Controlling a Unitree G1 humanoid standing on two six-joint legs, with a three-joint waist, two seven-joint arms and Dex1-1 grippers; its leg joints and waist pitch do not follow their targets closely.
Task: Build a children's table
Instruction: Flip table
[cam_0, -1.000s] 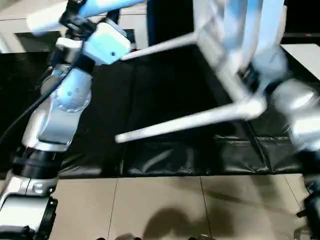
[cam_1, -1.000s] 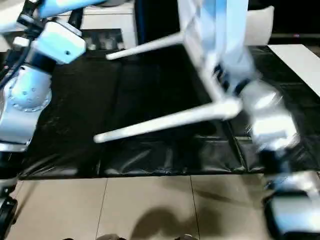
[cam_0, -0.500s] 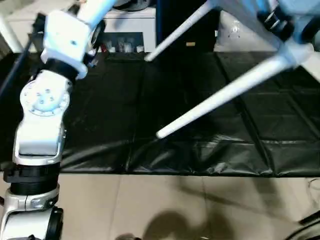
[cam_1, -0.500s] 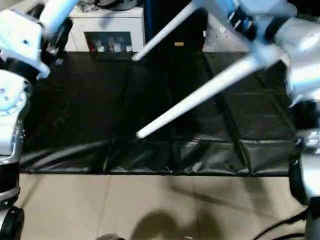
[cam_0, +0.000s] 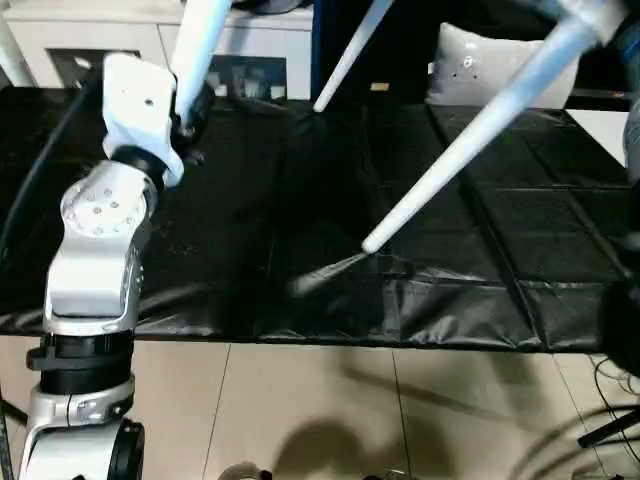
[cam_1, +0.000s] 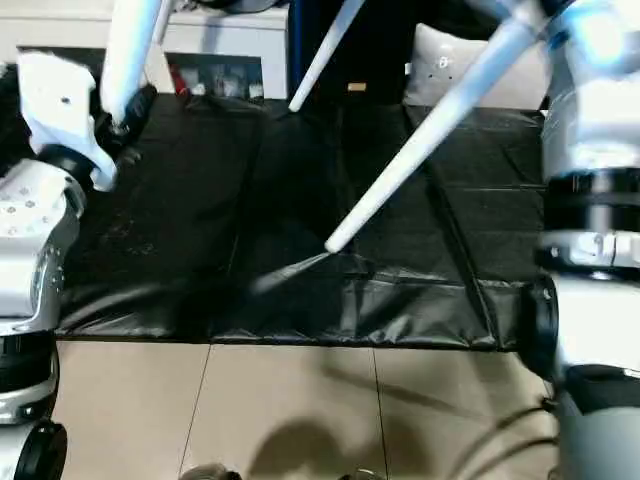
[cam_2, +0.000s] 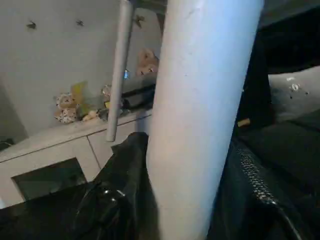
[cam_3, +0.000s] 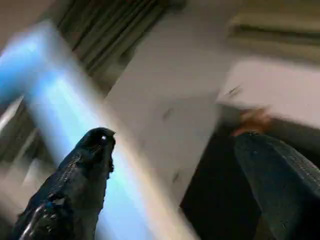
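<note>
Table legs slant down over the black mat (cam_0: 300, 200): one leg (cam_0: 470, 130) ends just above it, another (cam_0: 350, 55) sits farther back, and a third (cam_2: 200, 120) runs between the left pincer's (cam_2: 175, 200) fingers (cam_2: 117, 195). Those fingers sit on either side of that leg and seem to clamp it, though the contact is hard to see. The right pincer (cam_3: 165, 185) stands wide apart, one finger (cam_3: 75, 185) beside a blurred white part of the table, and I cannot tell whether it touches.
</note>
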